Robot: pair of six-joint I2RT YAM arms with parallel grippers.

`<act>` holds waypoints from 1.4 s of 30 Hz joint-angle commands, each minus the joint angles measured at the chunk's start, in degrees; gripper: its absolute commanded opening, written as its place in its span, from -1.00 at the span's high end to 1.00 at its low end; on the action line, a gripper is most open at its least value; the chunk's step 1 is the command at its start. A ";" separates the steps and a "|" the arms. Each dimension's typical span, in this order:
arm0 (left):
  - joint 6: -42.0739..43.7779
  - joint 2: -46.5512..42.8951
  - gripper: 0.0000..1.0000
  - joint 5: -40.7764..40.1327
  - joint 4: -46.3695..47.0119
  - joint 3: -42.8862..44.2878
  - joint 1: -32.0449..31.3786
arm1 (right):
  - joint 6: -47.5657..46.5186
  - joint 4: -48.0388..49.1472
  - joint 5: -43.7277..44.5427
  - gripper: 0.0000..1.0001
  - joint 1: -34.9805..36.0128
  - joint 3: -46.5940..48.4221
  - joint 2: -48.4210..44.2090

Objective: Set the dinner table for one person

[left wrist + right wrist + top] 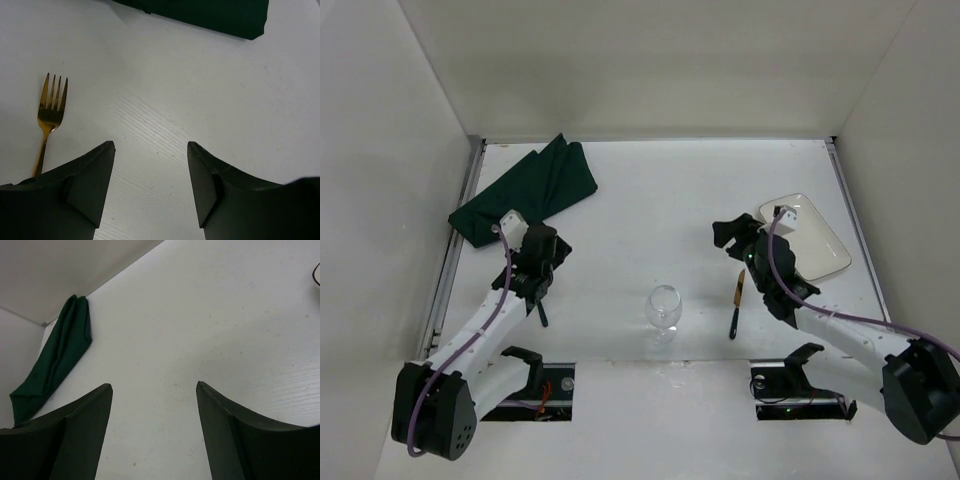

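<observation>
Risk comes mostly from the wine glass [664, 306], standing alone at the near middle of the dinner table [650, 190]. Both the left gripper [150, 187] and the right gripper [154, 432] are released and empty; a careless sweep toward the knife [736, 303] could tip it.

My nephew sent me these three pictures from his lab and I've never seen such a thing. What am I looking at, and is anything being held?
Two robot arms are bolted at the near edge of a white dinner table. The wide picture looks down from above; the other two come from cameras on each wrist, showing that arm's own dark fingers. On the table lie a green cloth, a white plate, a wine glass, a knife and a gold fork. The left pincer and the right pincer are both open, holding nothing.
</observation>
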 commanded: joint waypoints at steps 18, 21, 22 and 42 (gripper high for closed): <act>1.34 18.24 -0.17 -8.42 12.07 12.38 4.75 | -0.80 1.82 -8.38 0.52 -0.11 4.47 7.55; -0.41 21.94 -0.17 -7.20 12.96 14.41 7.91 | -0.72 2.70 -8.11 0.21 -0.11 4.29 8.07; -1.03 22.73 -0.17 -6.58 13.31 14.85 8.96 | -0.81 2.53 -8.55 0.10 -0.11 4.47 8.60; -9.64 42.33 0.06 3.79 22.01 21.53 15.65 | -1.16 1.91 -12.42 -0.08 -0.46 5.52 9.66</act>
